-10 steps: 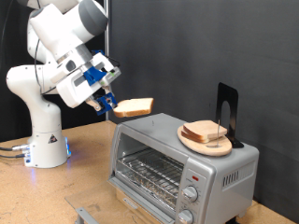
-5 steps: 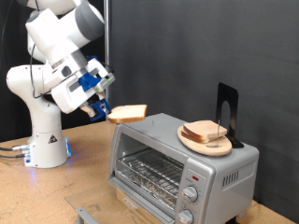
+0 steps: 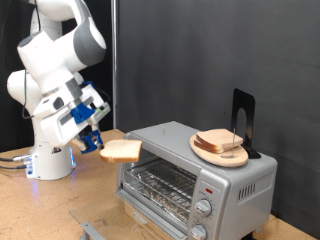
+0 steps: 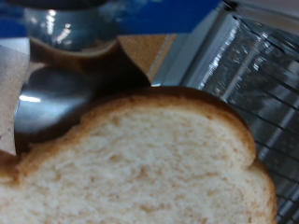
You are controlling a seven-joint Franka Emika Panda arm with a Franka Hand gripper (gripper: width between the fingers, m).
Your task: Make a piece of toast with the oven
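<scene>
In the air just off the oven's end on the exterior view's left, the piece of toast (image 3: pixel 121 150) hangs roughly flat, its pale face up and tan crust showing along the edge. It sits at about the height of the oven's upper front edge and is clear of the desk (image 3: pixel 60 205) below. The gripper (image 3: pixel 97 141) holds it from the exterior view's left, its dark fingers pinching the slice at the near edge. In the wrist view the same slice (image 4: pixel 140 163) fills most of the frame, a broad crumb surface with a rounded brown crust, and one dark finger (image 4: pixel 56 103) lies against it along the crust.

The oven (image 3: pixel 195 170) stands on the desk toward the exterior view's right, a silver-grey box. Its wire rack (image 3: pixel 160 182) shows through the front, and in the wrist view the rack's bars (image 4: pixel 262 84) appear beyond the slice. Two round knobs (image 3: pixel 204 208) sit one above the other at the front's right end, with a small red light (image 3: pixel 208 189) above them.

On top of the oven rests a round wooden plate (image 3: pixel 220 151) carrying two stacked bread slices (image 3: pixel 218 140). A black upright stand (image 3: pixel 243 120) rises just behind the plate. The white arm (image 3: pixel 55 70) bends down from the exterior view's top left, with its base (image 3: pixel 50 160) on the desk.
</scene>
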